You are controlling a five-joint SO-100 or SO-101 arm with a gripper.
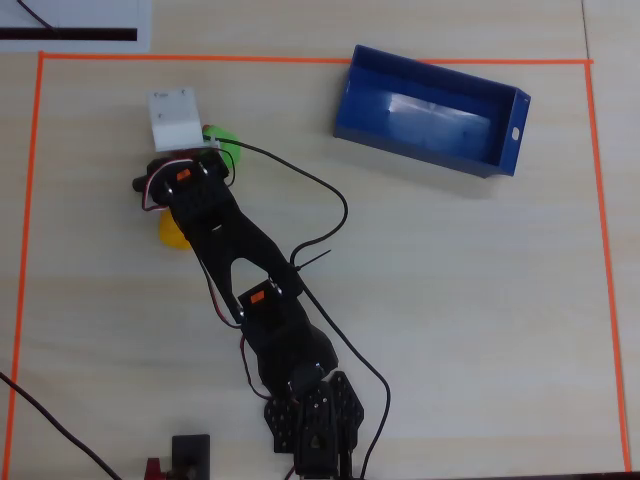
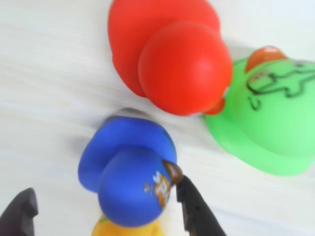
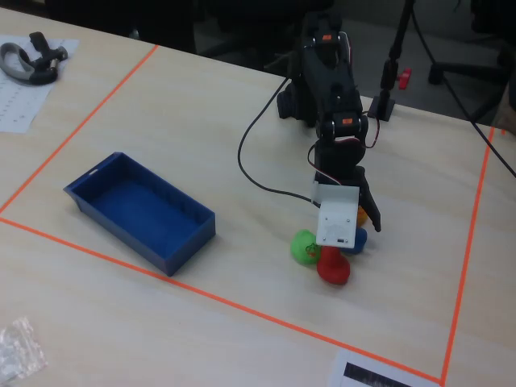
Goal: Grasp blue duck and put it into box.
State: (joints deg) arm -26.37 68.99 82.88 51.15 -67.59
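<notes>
In the wrist view the blue duck (image 2: 128, 172) lies on the table between my gripper's (image 2: 106, 212) two dark fingers. The right finger (image 2: 194, 206) is at the duck's beak. The left finger (image 2: 19, 214) stands well apart from the duck, so the gripper is open. In the fixed view the blue duck (image 3: 356, 240) peeks out beside the white wrist camera housing (image 3: 337, 216). It is hidden under the arm in the overhead view. The dark-blue box (image 1: 430, 110) stands empty at the back right of the overhead view, and at the left of the fixed view (image 3: 141, 211).
A red duck (image 2: 172, 59) and a green duck (image 2: 266, 118) lie just beyond the blue one. A yellow duck (image 2: 128, 228) touches it at the near side. Orange tape (image 1: 320, 60) frames the work area. A black cable (image 1: 320, 190) trails over the table.
</notes>
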